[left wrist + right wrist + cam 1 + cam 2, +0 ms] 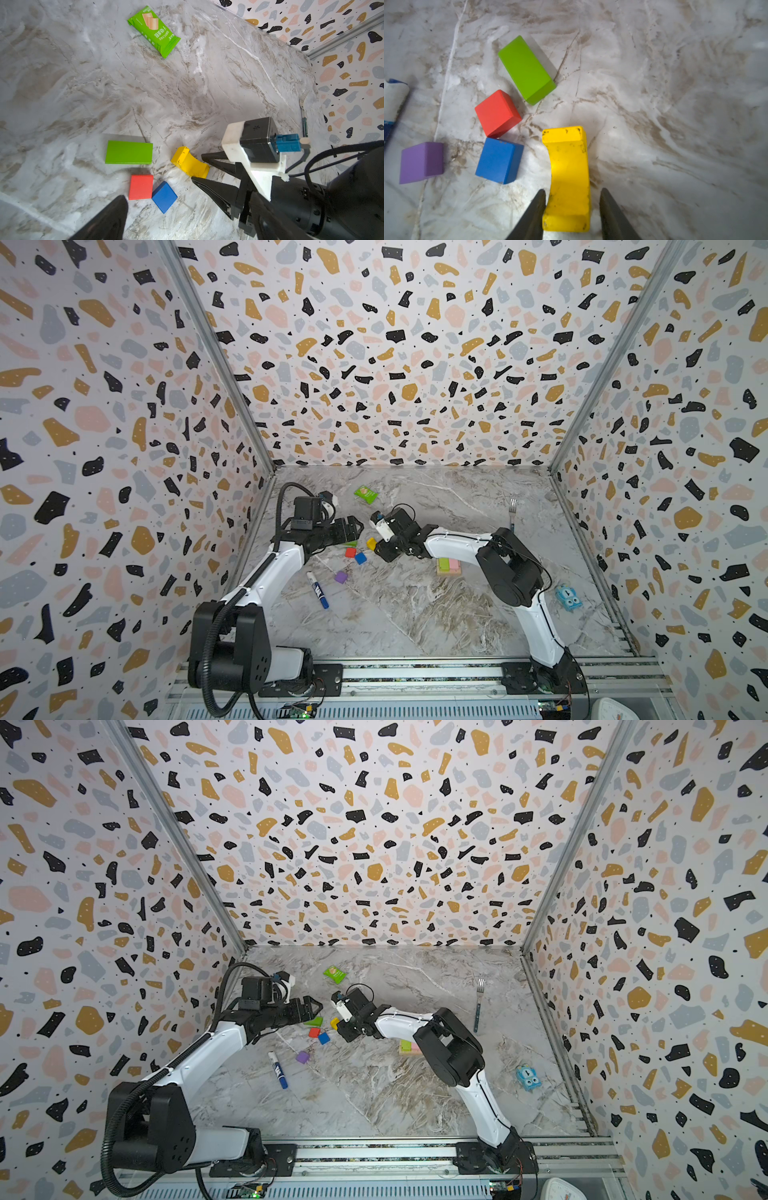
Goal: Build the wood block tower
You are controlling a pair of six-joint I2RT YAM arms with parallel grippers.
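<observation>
right claw (573, 189) astride yellow arch (566, 166), gap on one side | red cube (497, 113) touching blue cube (499, 161)

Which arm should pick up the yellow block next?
Right. The right gripper has a finger on each side of the yellow block, not yet clamped. The left gripper hangs open farther off, by the green block.

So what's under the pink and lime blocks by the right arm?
A tan wood layer shows beneath the lime block and pink block. How many tan pieces cannot be told; in a top view the right arm hides part of it.
</observation>
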